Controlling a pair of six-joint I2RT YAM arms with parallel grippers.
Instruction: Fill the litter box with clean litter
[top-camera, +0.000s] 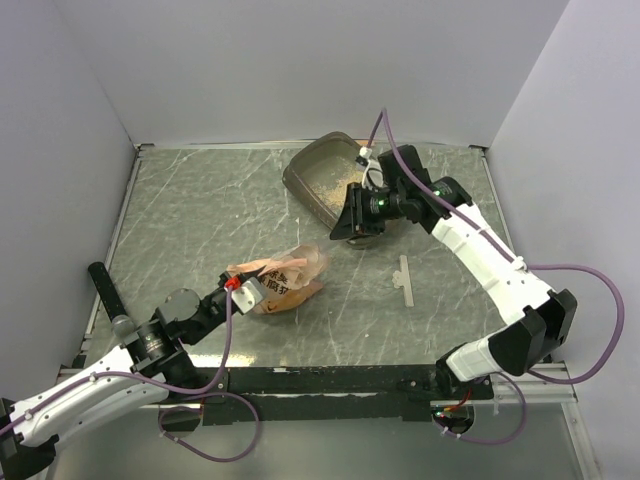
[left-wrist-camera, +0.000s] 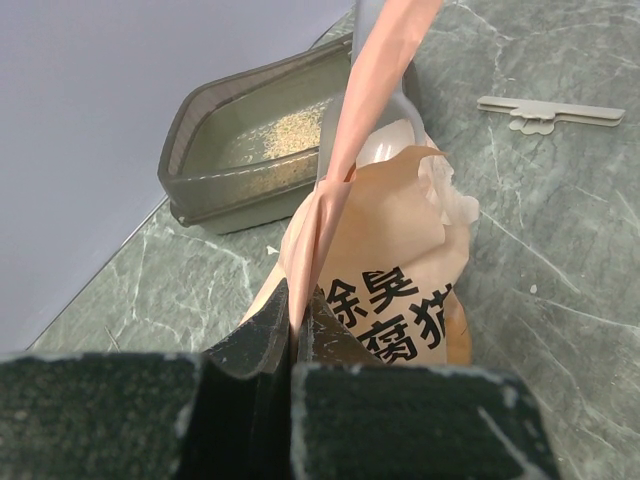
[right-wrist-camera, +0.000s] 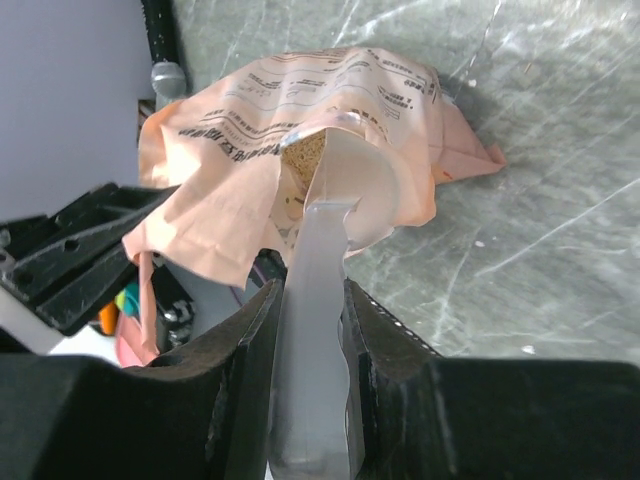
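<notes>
The litter box stands at the back right of centre, with a thin layer of clean litter in it; it also shows in the left wrist view, with litter on its floor. The orange-pink printed bag lies mid-table. My left gripper is shut on a strip of the bag's edge and holds it up. My right gripper is shut on the handle of a translucent white scoop. The scoop's bowl sits at the bag's mouth with no litter on it.
A flat white clip strip lies on the table right of the bag, also seen in the left wrist view. White walls close in the left, back and right. The table is dark green marble-patterned.
</notes>
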